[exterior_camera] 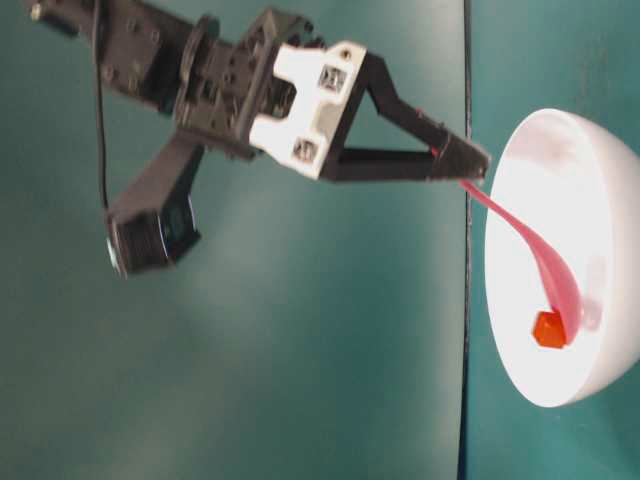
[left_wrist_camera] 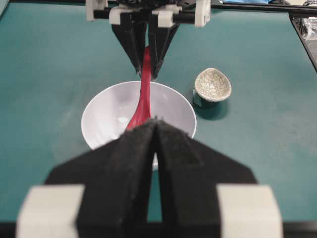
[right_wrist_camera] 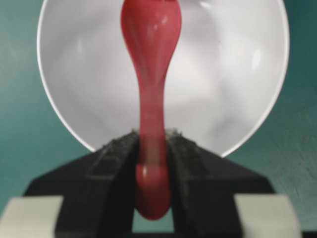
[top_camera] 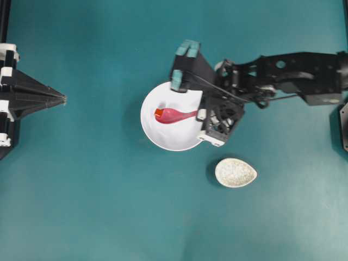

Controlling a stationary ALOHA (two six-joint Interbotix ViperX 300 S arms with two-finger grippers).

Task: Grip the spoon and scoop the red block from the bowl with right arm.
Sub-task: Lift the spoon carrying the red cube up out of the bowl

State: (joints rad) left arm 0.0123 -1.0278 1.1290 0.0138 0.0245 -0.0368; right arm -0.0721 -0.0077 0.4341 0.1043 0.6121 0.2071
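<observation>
My right gripper (top_camera: pixel 200 115) is clamped on the handle of the spoon (top_camera: pixel 176 115), its jaws drawn in only as far as that narrow handle allows. From overhead, the glossy pink spoon lies inside the bowl (top_camera: pixel 163 136), a round, plain white dish, with its oval scoop reaching toward the bowl's left wall. The red block (top_camera: pixel 159 113), a tiny orange-red cube, sits at the tip of the scoop, touching it. Just beyond the bowl's lower right edge rests a small speckled egg-shaped dish (top_camera: pixel 235 172). My left gripper (top_camera: pixel 63 99), black and tapering to a point, waits well apart from the bowl, at the left of the teal table (top_camera: pixel 98 206).

At table level, the spoon (exterior_camera: pixel 530 250) curves from my right gripper (exterior_camera: pixel 465 160) down into the smooth white hollow of the bowl (exterior_camera: pixel 610 200), and the block (exterior_camera: pixel 548 329) rests against the scoop's end, low in the bowl.

From my left wrist, the left gripper (left_wrist_camera: pixel 156 124) shows its two rough black fingers pressed together with nothing between them. Past them stands the bowl (left_wrist_camera: pixel 106 111), with the spoon (left_wrist_camera: pixel 143 94) rising out of it into my right gripper (left_wrist_camera: pixel 147 69). The crackle-glazed dish (left_wrist_camera: pixel 213 85) sits just beside the bowl.

From my right wrist, the gritty black pads (right_wrist_camera: pixel 119 153) pinch the shiny handle of the spoon (right_wrist_camera: pixel 150 74) from both sides, and the scoop lies over the bowl (right_wrist_camera: pixel 228 74).
</observation>
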